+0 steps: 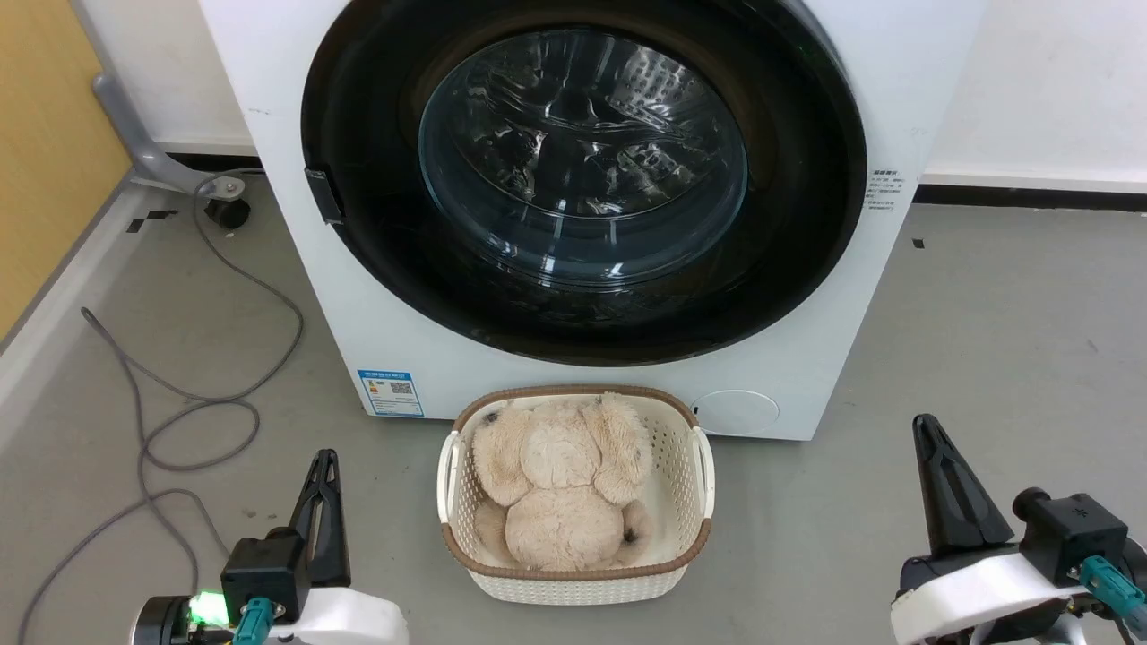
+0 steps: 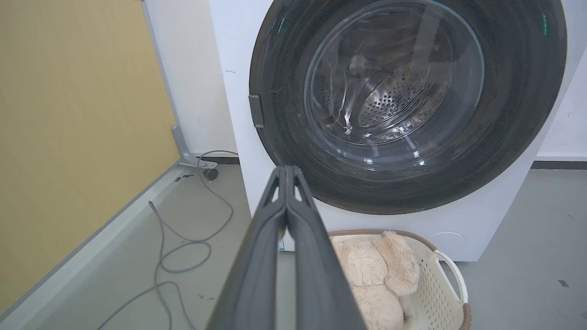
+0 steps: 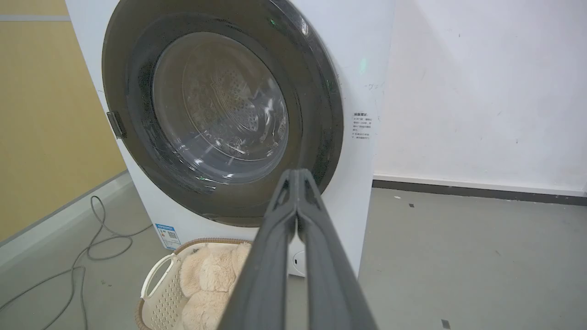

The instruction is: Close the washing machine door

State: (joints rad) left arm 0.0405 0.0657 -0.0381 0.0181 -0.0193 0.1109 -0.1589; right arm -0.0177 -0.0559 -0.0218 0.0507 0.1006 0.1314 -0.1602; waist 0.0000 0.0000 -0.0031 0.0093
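The washing machine door lies flush against the front of the washing machine, straight ahead of me. It is a wide ring of glossy black, nearly as broad as the white cabinet. Through its bulging clear window I see the perforated steel drum. A small dark latch piece sits on the door's left edge, and a blue sticker is stuck low on the machine's front.

My left gripper rises at the lower left with its two dark fingers pressed together, clamped on nothing and touching nothing. My right gripper rises at the lower right, likewise pinched closed and empty. Both are well apart from the door.

Between them, just in front of the machine, stands a white woven basket with a brown rim, and a beige plush toy lies inside it. The floor is plain grey. A grey cable loops across it on my left, beside a yellow panel. A white wall with a dark skirting runs behind the machine.
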